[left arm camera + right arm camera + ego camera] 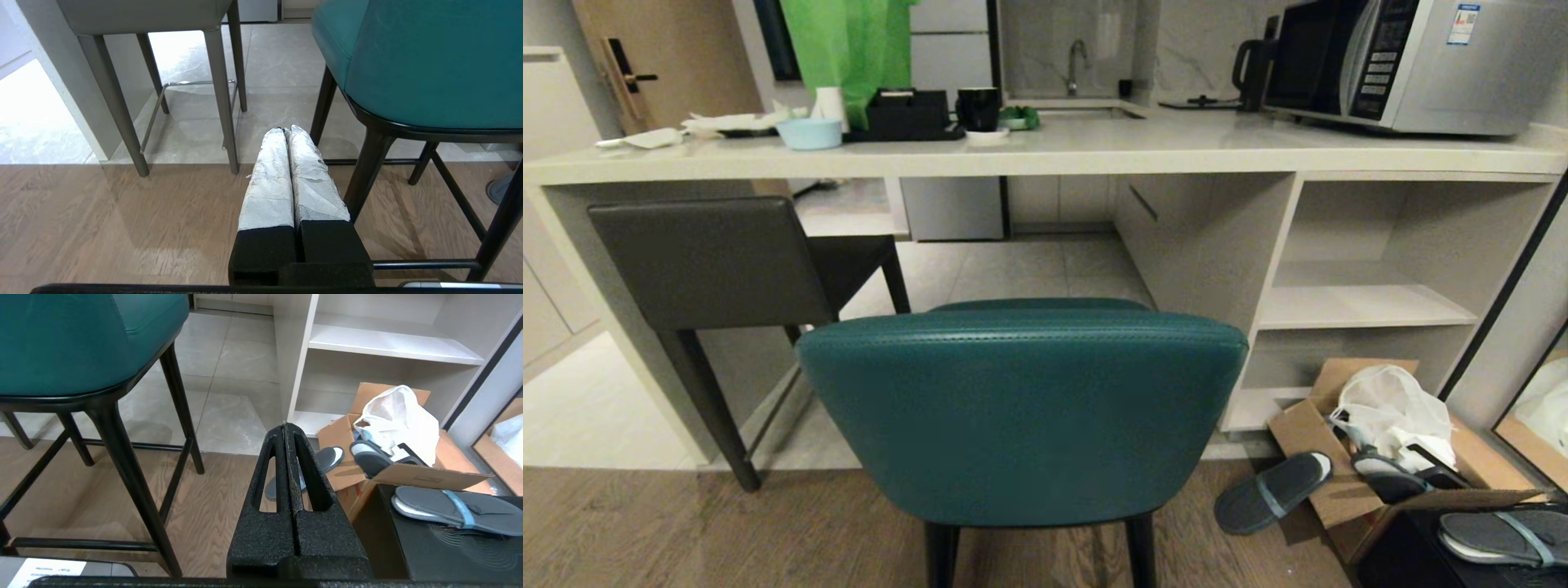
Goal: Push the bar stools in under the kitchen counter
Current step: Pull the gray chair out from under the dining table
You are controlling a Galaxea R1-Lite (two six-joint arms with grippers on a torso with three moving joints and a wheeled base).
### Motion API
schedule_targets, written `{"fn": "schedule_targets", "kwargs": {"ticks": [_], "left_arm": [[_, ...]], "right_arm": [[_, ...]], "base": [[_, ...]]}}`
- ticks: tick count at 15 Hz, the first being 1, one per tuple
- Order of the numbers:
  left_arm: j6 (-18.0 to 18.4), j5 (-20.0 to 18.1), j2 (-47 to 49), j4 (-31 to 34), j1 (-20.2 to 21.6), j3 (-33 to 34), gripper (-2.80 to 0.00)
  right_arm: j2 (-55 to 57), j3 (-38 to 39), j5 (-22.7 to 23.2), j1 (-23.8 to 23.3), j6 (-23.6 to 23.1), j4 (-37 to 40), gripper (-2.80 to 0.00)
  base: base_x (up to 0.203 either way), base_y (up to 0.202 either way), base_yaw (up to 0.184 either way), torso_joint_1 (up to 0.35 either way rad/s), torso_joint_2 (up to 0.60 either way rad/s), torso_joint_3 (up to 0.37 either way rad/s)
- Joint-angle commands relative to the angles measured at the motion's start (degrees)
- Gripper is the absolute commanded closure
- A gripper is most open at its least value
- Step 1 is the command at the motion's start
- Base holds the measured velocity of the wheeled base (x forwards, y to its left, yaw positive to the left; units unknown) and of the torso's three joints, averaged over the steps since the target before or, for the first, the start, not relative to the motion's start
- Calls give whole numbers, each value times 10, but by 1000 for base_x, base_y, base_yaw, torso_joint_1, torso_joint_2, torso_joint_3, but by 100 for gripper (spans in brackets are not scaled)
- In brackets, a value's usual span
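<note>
Left gripper (pixel 284 130) closed; right gripper (pixel 284 424) closed.

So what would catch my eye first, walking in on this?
The teal stool fills the foreground, its rounded back toward us, standing out from the kitchen counter. To its left the dark grey stool sits partly tucked under the slab. On the floor at the right lies a cardboard box with slippers around it.

In the head view, the teal stool (pixel 1021 416) hides its own seat behind the backrest, and the lower frame edge cuts off its legs. The surface (pixel 1094 151) covers the front of the dark stool (pixel 711 261) seat and runs out of frame at the right. The label text on the microwave (pixel 1413 61) is too small to read. Neither arm appears in this view.
</note>
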Motion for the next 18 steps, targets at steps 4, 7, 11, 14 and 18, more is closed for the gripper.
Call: {"fn": "schedule_targets", "kwargs": {"ticks": [4, 7, 11, 14, 18], "left_arm": [[-1, 1, 1, 0, 0, 2, 0], [-1, 1, 1, -1, 0, 2, 0], [-3, 2, 1, 0, 0, 2, 0], [-3, 1, 1, -1, 0, 2, 0], [-3, 1, 1, -1, 0, 2, 0]], "right_arm": [[1, 0, 1, 0, -1, 0, 0], [1, 0, 1, 0, -1, 0, 0], [1, 0, 1, 0, -1, 1, 0], [1, 0, 1, 0, -1, 0, 0], [1, 0, 1, 1, -1, 0, 0]], "base": [[3, 80, -2, 4, 1, 3], [0, 201, 1, 3, 2, 4], [0, 195, -1, 2, 0, 3], [0, 198, -3, 1, 2, 2], [0, 200, -3, 4, 2, 1]]}}
